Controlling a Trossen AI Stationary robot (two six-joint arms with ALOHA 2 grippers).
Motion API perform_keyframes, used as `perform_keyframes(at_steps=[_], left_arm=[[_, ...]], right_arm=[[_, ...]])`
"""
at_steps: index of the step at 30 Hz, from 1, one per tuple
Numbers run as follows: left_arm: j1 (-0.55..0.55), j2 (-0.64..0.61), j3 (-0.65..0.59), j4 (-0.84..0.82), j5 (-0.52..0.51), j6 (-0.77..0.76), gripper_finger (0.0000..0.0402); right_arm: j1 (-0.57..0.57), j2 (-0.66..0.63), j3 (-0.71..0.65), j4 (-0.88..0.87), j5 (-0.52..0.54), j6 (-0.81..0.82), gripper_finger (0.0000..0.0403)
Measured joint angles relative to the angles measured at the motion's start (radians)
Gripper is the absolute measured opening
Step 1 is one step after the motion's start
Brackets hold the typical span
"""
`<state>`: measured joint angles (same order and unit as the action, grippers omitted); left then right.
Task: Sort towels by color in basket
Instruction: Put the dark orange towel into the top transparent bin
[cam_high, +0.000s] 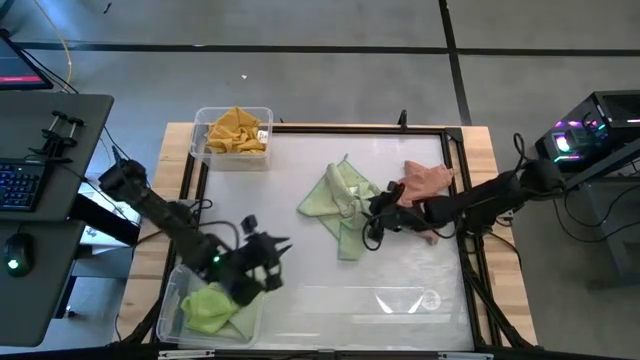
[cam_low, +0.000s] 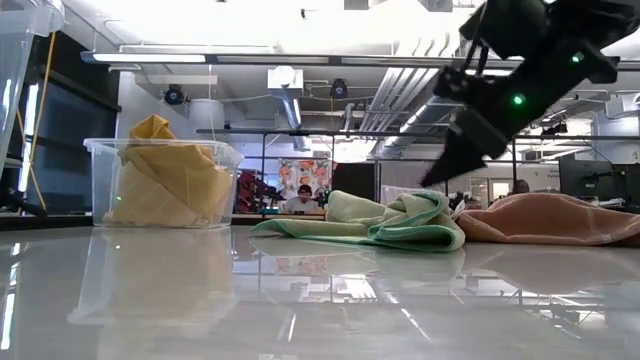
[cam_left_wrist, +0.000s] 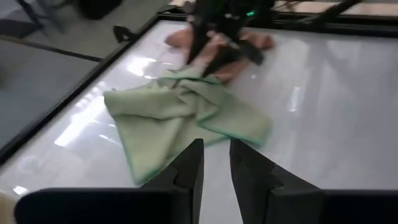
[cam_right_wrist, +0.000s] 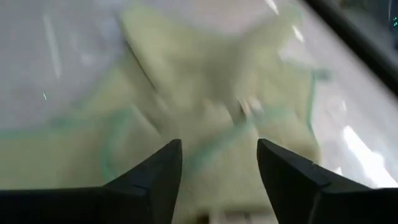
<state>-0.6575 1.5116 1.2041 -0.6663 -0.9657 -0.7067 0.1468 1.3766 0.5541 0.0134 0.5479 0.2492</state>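
Observation:
A pale green towel lies crumpled on the white table's middle. A salmon pink towel lies beside it toward the right edge. My right gripper is open and hovers just above the pale green towel's right part, fingers slanting down. My left gripper hangs in the air near the front-left basket, its fingers a narrow gap apart, holding nothing. Mustard yellow towels fill the far-left basket. A lime green towel lies in the near-left basket.
Two clear plastic baskets stand at the table's left side, one far and one near. A black frame borders the white surface. A desk with a keyboard stands left of the table. A person sits far behind.

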Motion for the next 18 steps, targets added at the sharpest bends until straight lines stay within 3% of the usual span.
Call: perform_keyframes(at_steps=[11, 15, 18], left_arm=[[0.216, 0.0, -0.246, 0.62, 0.017, 0.382, 0.0092], [0.251, 0.001, -0.299, 0.832, 0.034, 0.45, 0.0092], [0.266, 0.006, -0.322, 0.903, 0.112, 0.509, 0.0092]], right_arm=[[-0.01, -0.109, 0.0, -0.634, -0.01, 0.493, 0.0199], [-0.01, -0.087, -0.047, -0.598, -0.06, 0.559, 0.0179], [-0.008, -0.07, -0.1, -0.494, -0.077, 0.558, 0.015]])
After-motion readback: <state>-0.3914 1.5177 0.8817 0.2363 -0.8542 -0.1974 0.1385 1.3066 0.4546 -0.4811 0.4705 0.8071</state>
